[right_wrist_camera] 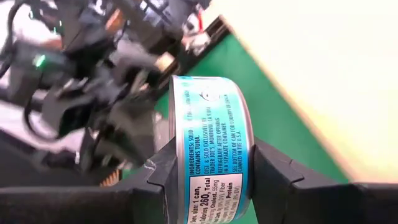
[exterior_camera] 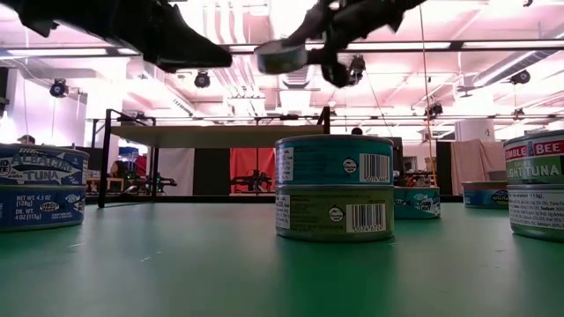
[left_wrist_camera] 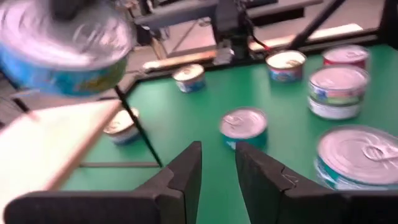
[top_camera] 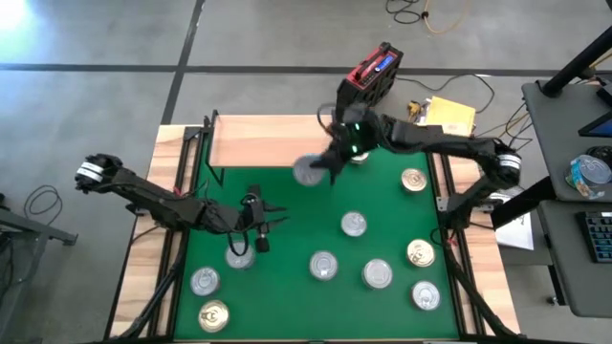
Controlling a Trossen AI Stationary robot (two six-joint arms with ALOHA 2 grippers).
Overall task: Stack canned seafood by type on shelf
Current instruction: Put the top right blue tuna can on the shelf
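Note:
A teal-sided tin (top_camera: 308, 172) hangs in the air just off the near right corner of the shelf (top_camera: 258, 141), with my right gripper (top_camera: 325, 164) shut on it. The shelf is a light-wood board on thin black legs (exterior_camera: 211, 135) at the mat's far left. My left gripper (top_camera: 260, 227) hovers over the mat's left half, fingers a little apart (left_wrist_camera: 217, 165) with nothing between them, just past a silver-topped tin (top_camera: 239, 256). Several more tins lie flat on the green mat (top_camera: 287, 210). One pair is stacked, teal on olive (exterior_camera: 335, 189). My right gripper pinches the tin across its height, one finger (right_wrist_camera: 158, 174) on one flat face and the other on the opposite face. The teal label wall (right_wrist_camera: 214, 155) faces the wrist camera. The fingers reach nearly level from the table's right. The tin is tilted (exterior_camera: 282, 57) and clear of mat and shelf.
Loose tins fill the mat's near and right parts, among them gold-topped ones (top_camera: 212, 313) (top_camera: 421, 252) (top_camera: 413, 179). Black frame rails run along both sides of the mat. A black-and-red box (top_camera: 368, 76) and a yellow item (top_camera: 449, 115) sit beyond the far edge.

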